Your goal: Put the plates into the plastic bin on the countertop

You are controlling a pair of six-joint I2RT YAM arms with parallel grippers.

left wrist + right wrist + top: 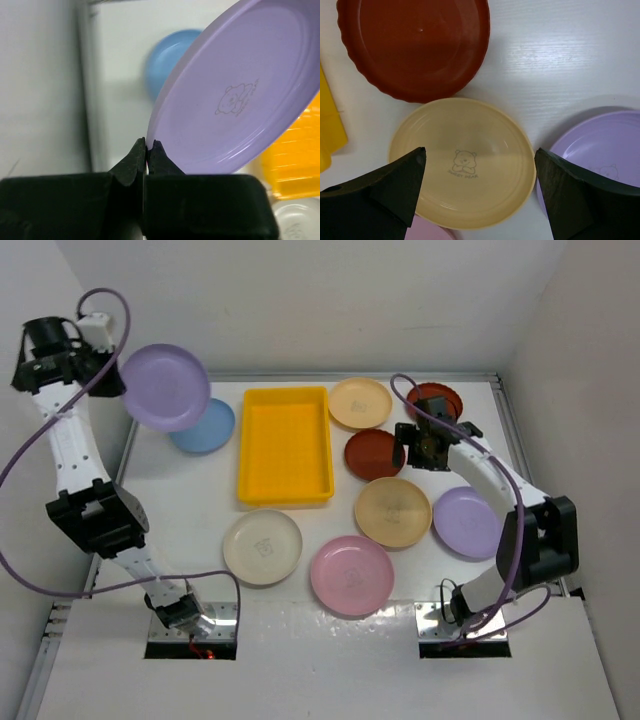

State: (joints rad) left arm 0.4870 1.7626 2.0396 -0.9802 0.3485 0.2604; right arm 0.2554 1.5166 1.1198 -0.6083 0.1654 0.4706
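Top view: left claw is clenched on the rim of the held purple plate, which is up off the desk, tilted, at the far left, partly over the light blue plate. The yellow bin is just to its right and has nothing in it, so no plate is placed yet. On the desk: far tan plate, two dark red plates, near tan plate, second purple plate, cream plate, pink plate. Right claw hangs over the cluster right of the bin.

Left wrist: claw pinches only the thin edge of the held purple plate. The jaws look fully shut on the lip. Judgement: plate is light, stiff and smooth plastic, and a rim pinch is the only workable hold. It could swing or slip, so it wants a slow carry. Bin shows at right behind the plate.

Right wrist: right claw is released, jaws wide, holding nothing, hovering above the near tan plate. Near dark red plate sits just beyond it and the second purple plate just beside it. Crowded rims mean it probably needs a free edge to bite.
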